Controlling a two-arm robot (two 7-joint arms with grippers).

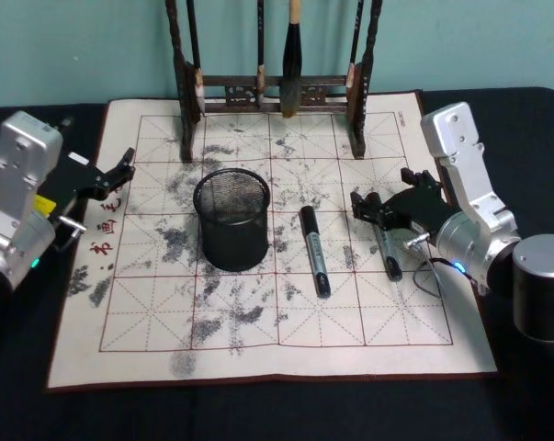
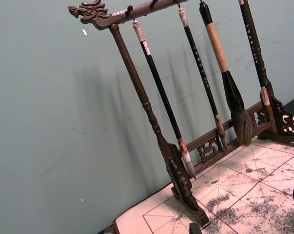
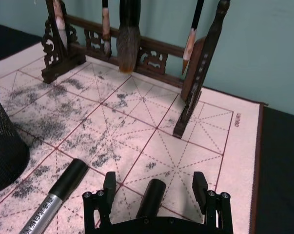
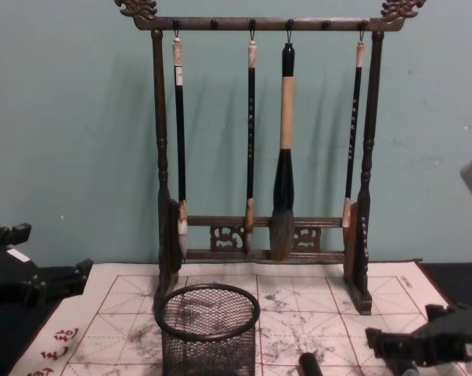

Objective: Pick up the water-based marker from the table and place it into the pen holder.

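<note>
right gripper (image 3: 154,184) sits low on the mat (image 1: 368,331), jaws wide apart either side of a marker's (image 1: 390,255) black cap, seemingly not touching it. a second marker (image 1: 315,250) lies between it and the pen holder (image 1: 232,241). left gripper (image 1: 123,167) hovers, fingers parted, at the mat's left edge.

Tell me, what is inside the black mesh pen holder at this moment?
Nothing stands in the pen holder; its mesh walls look bare. Its dark floor is hard to see, so something small there would be hidden. A marker lies outside it on the mat.
</note>
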